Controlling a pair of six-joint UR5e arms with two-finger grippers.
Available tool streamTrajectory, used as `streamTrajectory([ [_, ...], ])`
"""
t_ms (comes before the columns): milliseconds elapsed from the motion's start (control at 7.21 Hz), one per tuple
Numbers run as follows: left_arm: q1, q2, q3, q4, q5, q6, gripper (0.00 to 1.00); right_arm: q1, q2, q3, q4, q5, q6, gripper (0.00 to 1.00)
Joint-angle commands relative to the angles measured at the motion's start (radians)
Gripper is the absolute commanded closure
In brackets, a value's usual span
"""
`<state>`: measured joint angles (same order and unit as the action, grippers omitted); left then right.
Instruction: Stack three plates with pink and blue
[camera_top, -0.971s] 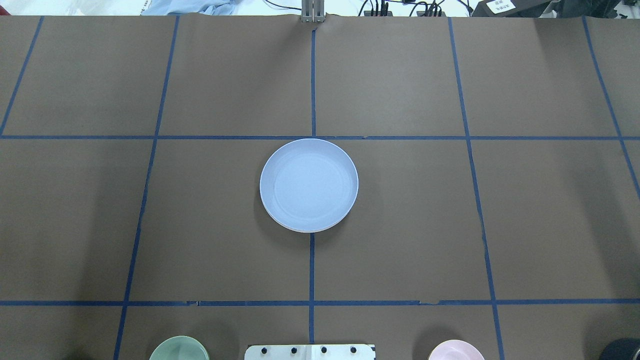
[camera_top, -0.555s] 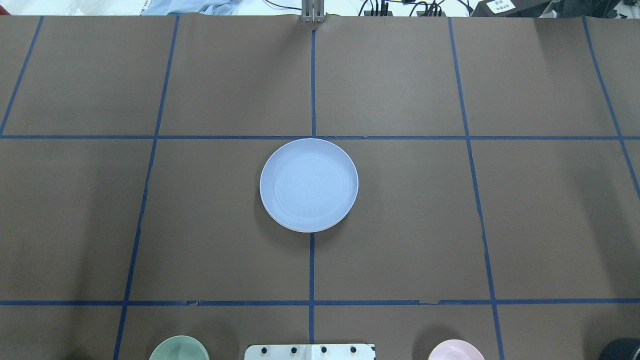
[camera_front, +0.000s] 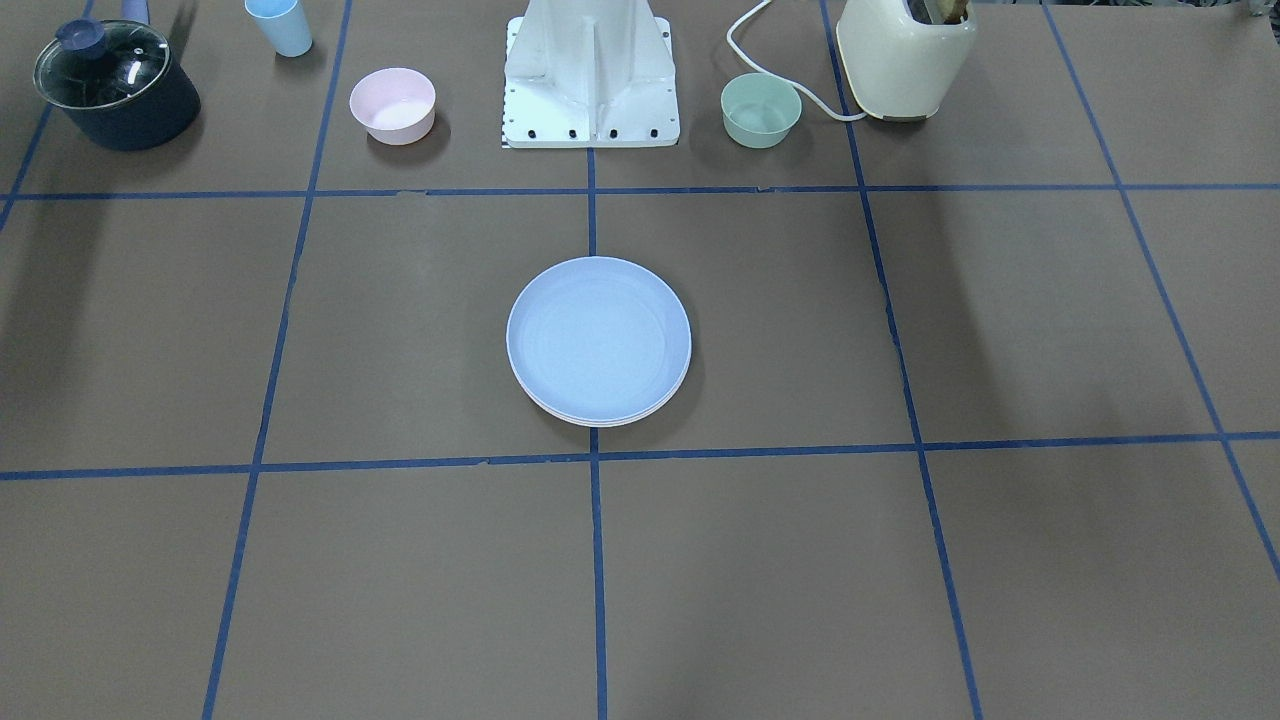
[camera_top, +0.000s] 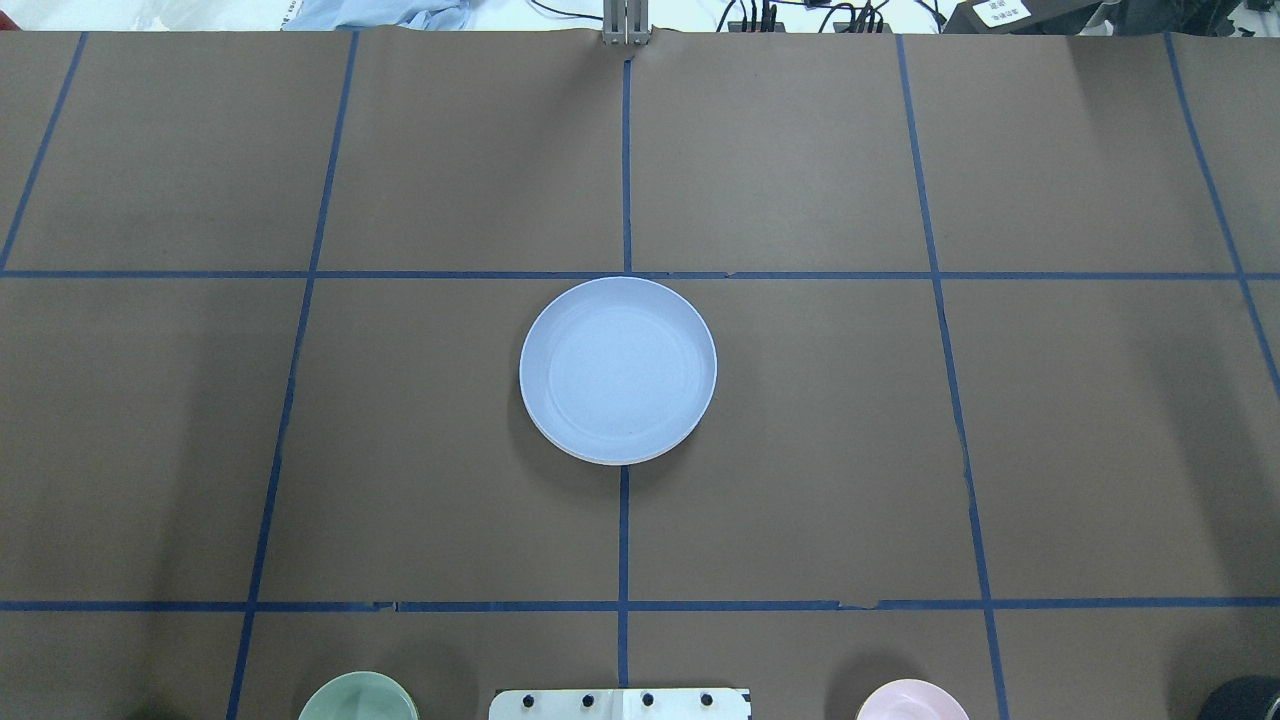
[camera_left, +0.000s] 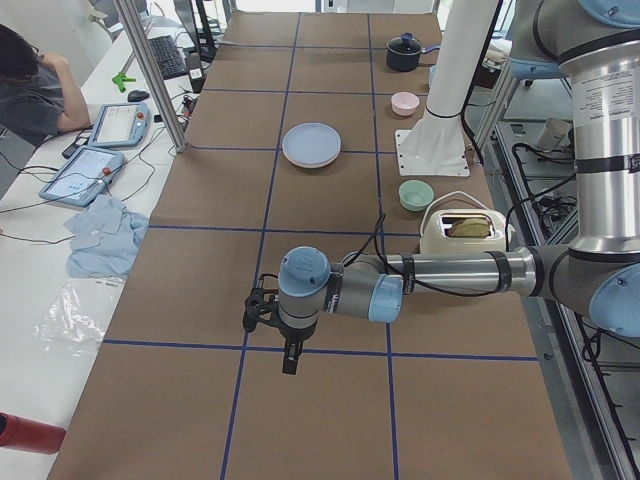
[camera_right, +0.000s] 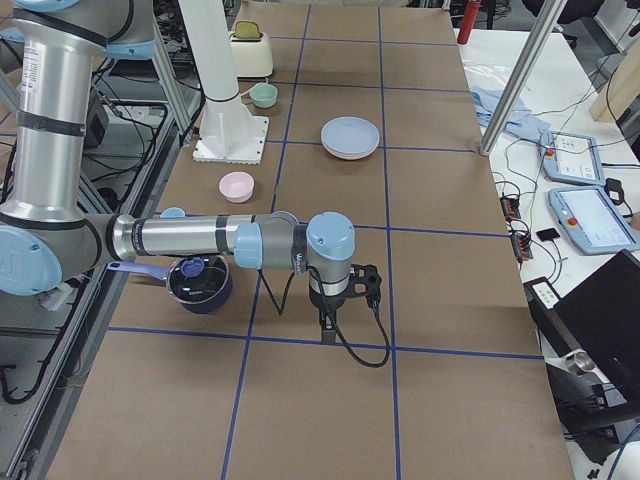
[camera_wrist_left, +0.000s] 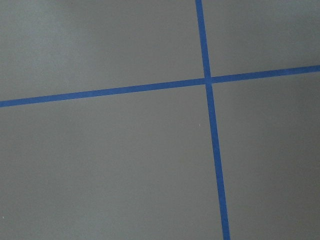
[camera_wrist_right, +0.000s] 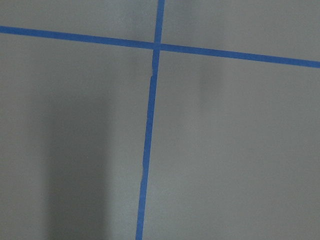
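A pale blue plate (camera_top: 618, 365) lies on top of a stack at the table's middle, also seen from the front (camera_front: 598, 335). Pale rims of plates under it (camera_front: 600, 420) show at its near edge. In the exterior right view a pink rim (camera_right: 346, 155) shows below the blue plate (camera_right: 350, 132). The cream-white plate cannot be told apart. My left gripper (camera_left: 290, 356) hangs over bare table far from the stack (camera_left: 312, 144). My right gripper (camera_right: 325, 326) does the same at the other end. I cannot tell whether either is open or shut.
A small pink bowl (camera_front: 392, 103), a small green bowl (camera_front: 760, 108), a dark lidded pot (camera_front: 115, 85), a blue cup (camera_front: 280, 25) and a cream toaster (camera_front: 905, 55) stand along the robot's side by the white base (camera_front: 590, 70). An operator (camera_left: 25, 85) sits beyond the far edge.
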<state>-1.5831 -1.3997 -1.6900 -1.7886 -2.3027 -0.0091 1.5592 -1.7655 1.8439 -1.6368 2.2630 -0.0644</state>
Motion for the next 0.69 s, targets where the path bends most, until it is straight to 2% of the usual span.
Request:
streamTrajectory([
  [0,0.0,0.001,-0.002,-0.002,-0.03,-0.002,0.0,-0.001,-0.003,0.0,0.0,0.004,-0.002,0.0],
  [139,0.0,0.004,-0.003,-0.006,-0.102,-0.002,0.0,-0.001,-0.003,0.0,0.0,0.004,-0.003,0.0],
  [555,0.0,0.007,-0.023,-0.012,-0.106,0.008,0.0,-0.001,-0.003,0.0,0.0,0.006,-0.005,0.0],
])
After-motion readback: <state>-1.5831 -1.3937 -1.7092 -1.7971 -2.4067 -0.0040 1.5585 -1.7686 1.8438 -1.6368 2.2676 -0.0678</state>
